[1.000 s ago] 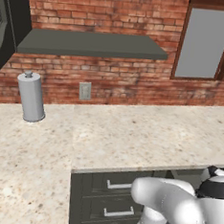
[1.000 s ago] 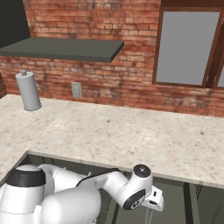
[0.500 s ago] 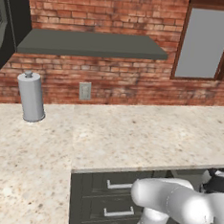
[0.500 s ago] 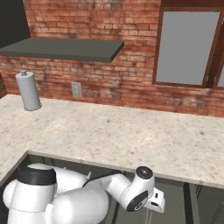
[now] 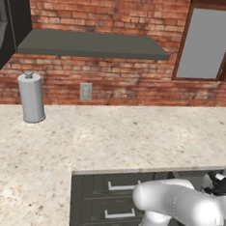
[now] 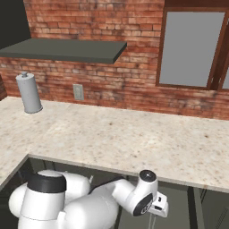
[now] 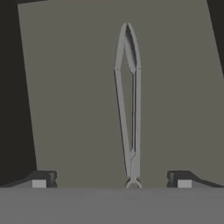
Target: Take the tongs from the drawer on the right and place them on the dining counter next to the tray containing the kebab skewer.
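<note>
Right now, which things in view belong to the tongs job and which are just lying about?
Job:
- tongs, lying flat on the floor of the drawer
- pincer, open, above the tongs and straddling their joined end

Lying about:
- grey canister on the worktop
- wall outlet
- shelf
- window

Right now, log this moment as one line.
phase: reaching | gripper: open, above tongs | tongs: flat in drawer, ungrasped
</note>
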